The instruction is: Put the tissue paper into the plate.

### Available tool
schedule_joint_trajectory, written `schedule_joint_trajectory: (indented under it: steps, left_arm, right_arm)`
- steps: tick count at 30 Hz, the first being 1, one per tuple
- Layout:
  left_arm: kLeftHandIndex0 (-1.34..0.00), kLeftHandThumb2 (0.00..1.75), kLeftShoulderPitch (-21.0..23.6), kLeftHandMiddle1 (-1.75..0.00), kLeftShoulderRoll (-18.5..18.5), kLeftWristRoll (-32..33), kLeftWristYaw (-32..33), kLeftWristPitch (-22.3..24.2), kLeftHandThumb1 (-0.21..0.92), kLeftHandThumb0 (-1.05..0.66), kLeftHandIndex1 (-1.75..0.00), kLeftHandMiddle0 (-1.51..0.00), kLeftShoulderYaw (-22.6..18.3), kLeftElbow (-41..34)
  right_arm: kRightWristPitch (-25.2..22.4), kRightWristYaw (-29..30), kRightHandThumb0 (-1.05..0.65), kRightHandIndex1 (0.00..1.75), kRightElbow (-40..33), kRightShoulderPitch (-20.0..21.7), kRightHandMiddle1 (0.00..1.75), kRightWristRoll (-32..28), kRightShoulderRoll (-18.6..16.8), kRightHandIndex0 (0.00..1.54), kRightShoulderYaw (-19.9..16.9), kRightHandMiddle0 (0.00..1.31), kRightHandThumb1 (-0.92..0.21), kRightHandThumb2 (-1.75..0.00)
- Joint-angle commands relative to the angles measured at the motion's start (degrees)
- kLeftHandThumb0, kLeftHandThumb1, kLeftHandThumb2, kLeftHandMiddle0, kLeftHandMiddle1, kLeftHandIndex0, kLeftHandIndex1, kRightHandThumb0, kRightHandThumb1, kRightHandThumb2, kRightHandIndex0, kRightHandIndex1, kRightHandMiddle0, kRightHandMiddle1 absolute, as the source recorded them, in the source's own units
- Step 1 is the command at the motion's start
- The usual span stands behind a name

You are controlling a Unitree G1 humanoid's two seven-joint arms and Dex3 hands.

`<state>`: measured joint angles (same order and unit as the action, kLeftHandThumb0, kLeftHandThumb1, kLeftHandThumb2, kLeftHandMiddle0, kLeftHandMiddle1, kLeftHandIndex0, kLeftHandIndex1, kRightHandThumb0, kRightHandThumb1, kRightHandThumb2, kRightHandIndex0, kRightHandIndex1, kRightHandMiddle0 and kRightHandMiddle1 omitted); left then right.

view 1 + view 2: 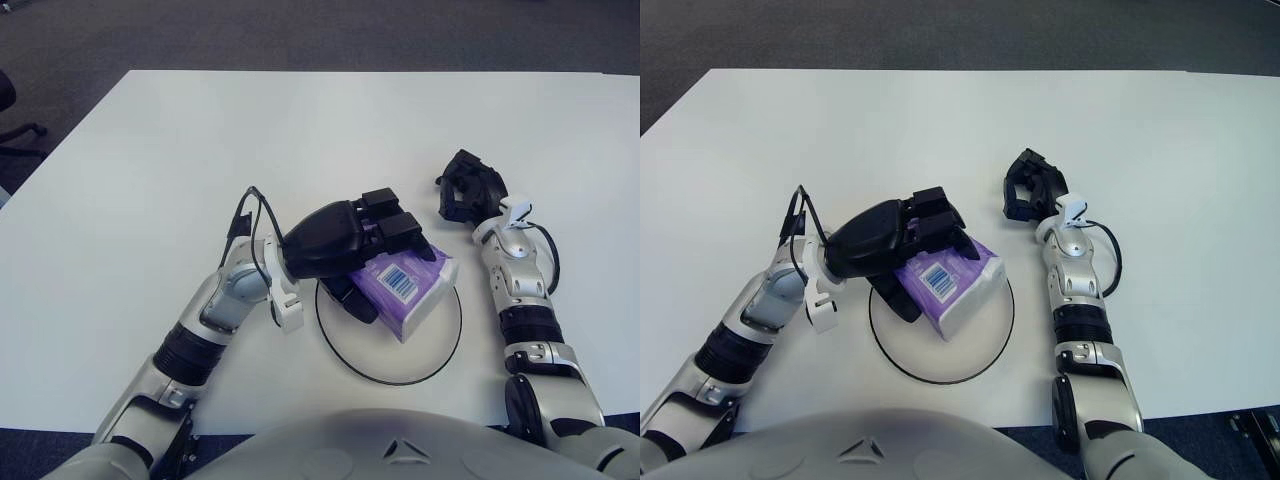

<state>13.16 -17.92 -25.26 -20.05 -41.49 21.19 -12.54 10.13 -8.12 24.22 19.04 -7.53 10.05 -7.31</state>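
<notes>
A purple and white tissue pack (pixel 408 286) sits over the white plate (pixel 435 352), which has a thin black rim and lies near the table's front edge. My left hand (pixel 362 247) is over the plate and shut on the tissue pack, fingers across its top and thumb under its left side. I cannot tell whether the pack touches the plate. My right hand (pixel 468 187) shows to the right of the plate, above the table, holding nothing, with its fingers curled.
The white table (pixel 300 140) stretches back and to both sides. Dark carpet lies beyond its far edge. A black chair base (pixel 15 125) shows at the far left, off the table.
</notes>
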Motion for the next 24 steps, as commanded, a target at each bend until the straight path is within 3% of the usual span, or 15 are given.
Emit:
schedule_joint_trajectory:
  steps: [1,7,16,24]
  left_arm:
    - [0.0,1.17,1.3,-0.64,-0.65,-1.38,1.04,-1.66,0.92,-0.97,-0.83,-0.08,-0.39,0.19]
    - [0.0,1.2,4.43,-0.56,-0.51,-4.87,4.94,-8.15,0.92,-1.04,-0.56,-0.03,-0.66,5.46]
    - [0.0,1.18,5.86,-0.36,-0.41,-5.24,7.46,-12.63,0.92,-1.05,-0.27,0.0,-0.24,8.96]
    - [0.0,1.17,7.09,-0.32,-1.61,-4.22,5.29,-12.39,0.92,-1.05,-0.25,0.0,0.47,9.06]
  right_arm:
    - [-1.26,0.79,-0.49,1.75,5.37,-6.44,1.75,0.26,-3.36,1.34,0.55,0.62,-0.31,-1.33]
    - [-2.87,5.1,-0.5,1.75,2.64,-7.65,1.75,3.73,-3.15,1.33,1.94,0.66,-0.26,-1.39]
    - [-7.96,9.18,-0.53,1.75,0.86,-8.05,1.75,5.14,-3.44,1.3,1.94,0.71,-0.2,-1.46]
    - [-10.38,11.0,-0.54,1.75,-0.2,-7.94,1.75,4.9,-3.79,1.28,2.09,0.73,-0.18,-1.48]
